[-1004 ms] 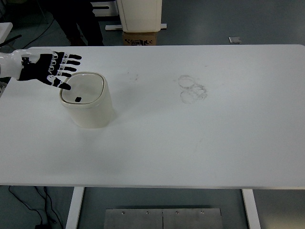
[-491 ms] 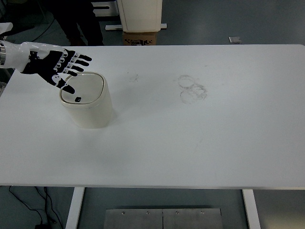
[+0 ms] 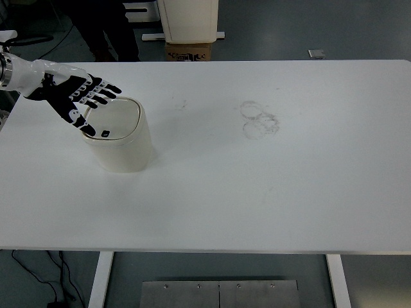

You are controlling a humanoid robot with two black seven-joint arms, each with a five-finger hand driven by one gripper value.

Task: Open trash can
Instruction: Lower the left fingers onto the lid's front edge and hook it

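Note:
A cream trash can (image 3: 122, 144) with a rounded square lid (image 3: 119, 119) stands on the left part of the white table (image 3: 257, 192). A small dark mark sits on the lid's near left corner. My left hand (image 3: 80, 99), black and white, comes in from the left edge and hovers over the lid's far left edge. Its fingers are spread flat and hold nothing; the thumb points down toward the lid's left rim. The right arm does not show.
Faint ring stains (image 3: 259, 119) mark the table's middle back. Beyond the far edge stand a cardboard box (image 3: 189, 51), a white cabinet (image 3: 188, 19) and a person's dark legs (image 3: 106, 29).
My left hand has shifted slightly right and tilted, so that its thumb now reaches down along the lid's left rim. The trash can has stayed in place.

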